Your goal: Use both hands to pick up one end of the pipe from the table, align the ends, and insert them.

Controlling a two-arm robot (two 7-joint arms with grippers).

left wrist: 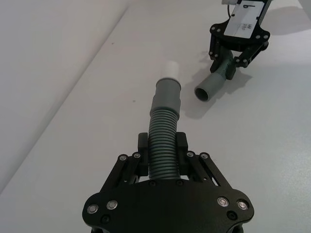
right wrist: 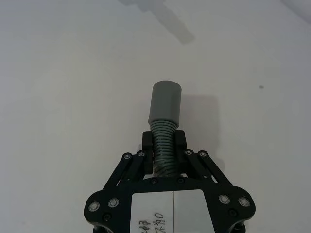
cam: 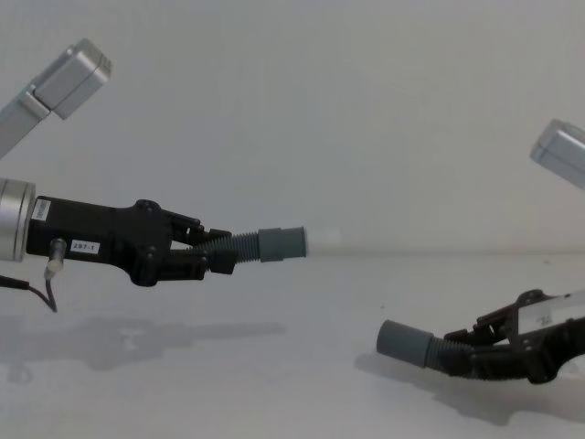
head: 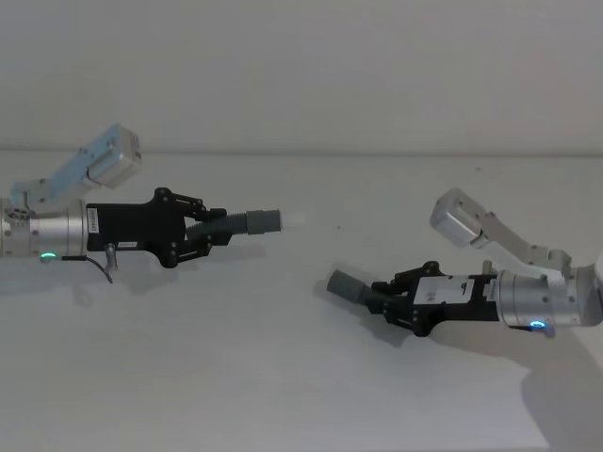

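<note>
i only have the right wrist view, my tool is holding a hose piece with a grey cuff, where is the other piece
Observer: The left tool is shut on the longer piece, on the robot's left side of the table.
Operator: is it on the table or lifted
Observer: Lifted. In the chest view the longer piece hangs well above the surface, while your shorter piece sits low, near the table.
Operator: do the ends face each other
Observer: Roughly, but apart and offset. The white tip points toward the right, and your cuff opens toward the left, lower down, in the right tool.
</note>
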